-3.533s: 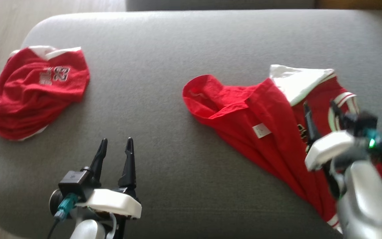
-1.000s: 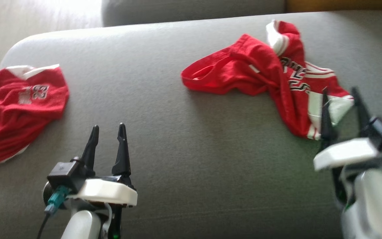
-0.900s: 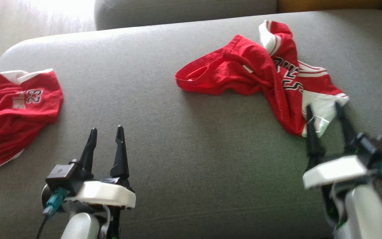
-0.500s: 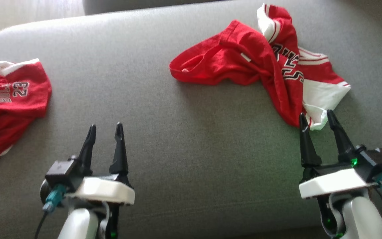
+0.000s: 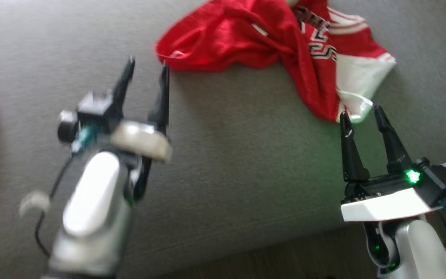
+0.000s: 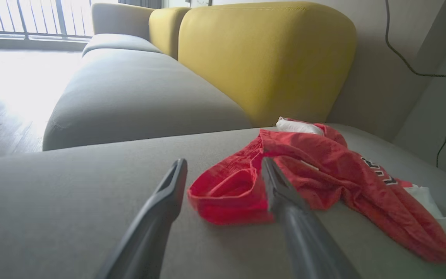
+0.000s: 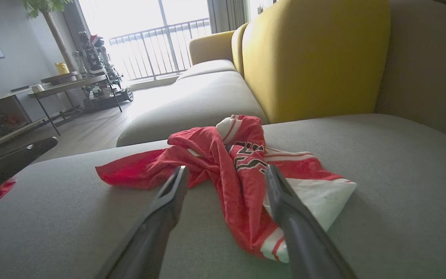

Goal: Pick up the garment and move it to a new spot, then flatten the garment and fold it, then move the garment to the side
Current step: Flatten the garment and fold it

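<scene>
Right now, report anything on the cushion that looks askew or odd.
The red garment lies bunched and twisted on the grey cushion, not flat, its lettering creased. The left pincer and right pincer are open, holding nothing.

Matt red cloth garment [image 5: 246, 42] on matt grey woven cushion [image 5: 246, 162].

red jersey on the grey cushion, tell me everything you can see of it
The red jersey lies crumpled and twisted on the grey cushion. Thin knit-looking fabric, black-and-white lettering, white striped trim, a white panel at one corner, a small white tag. The open left pincer is at its red looped edge, the open right pincer at the white corner; neither grips it.
</scene>
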